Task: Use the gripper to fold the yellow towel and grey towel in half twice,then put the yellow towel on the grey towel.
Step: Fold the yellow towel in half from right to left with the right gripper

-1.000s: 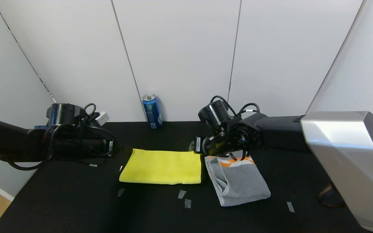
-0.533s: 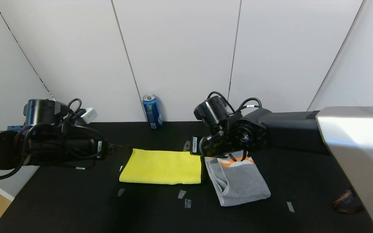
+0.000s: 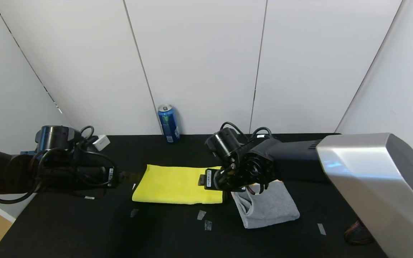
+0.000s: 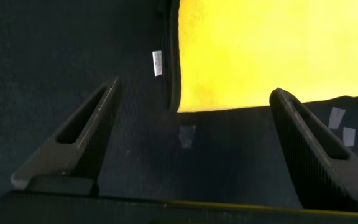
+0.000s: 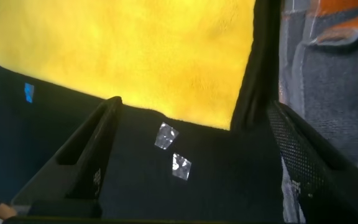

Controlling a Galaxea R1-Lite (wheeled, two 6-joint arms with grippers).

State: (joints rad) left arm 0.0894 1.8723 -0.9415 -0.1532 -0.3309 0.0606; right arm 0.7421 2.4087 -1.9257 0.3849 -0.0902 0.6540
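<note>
The yellow towel (image 3: 176,184) lies folded to a flat rectangle mid-table. The grey towel (image 3: 269,208) lies folded just to its right, its far end hidden under my right arm. My left gripper (image 3: 137,176) is open and empty at the yellow towel's left edge. In the left wrist view the gripper (image 4: 196,90) hovers by the towel's front left corner (image 4: 266,50). My right gripper (image 3: 206,181) is open and empty over the yellow towel's right end. In the right wrist view the gripper (image 5: 193,106) frames the towel's front right corner (image 5: 129,50), with the grey towel (image 5: 334,74) beside it.
A blue can (image 3: 168,123) stands at the back by the white wall. Small tape bits (image 3: 201,215) lie on the black table (image 3: 84,222) in front of the towels, another (image 3: 321,229) at the right. Both arms reach in low from the sides.
My right gripper has dropped and moved left and forward, from by the yellow towel's back right corner to over the yellow towel's right end. My left gripper has moved lower and forward along the towel's left edge.
</note>
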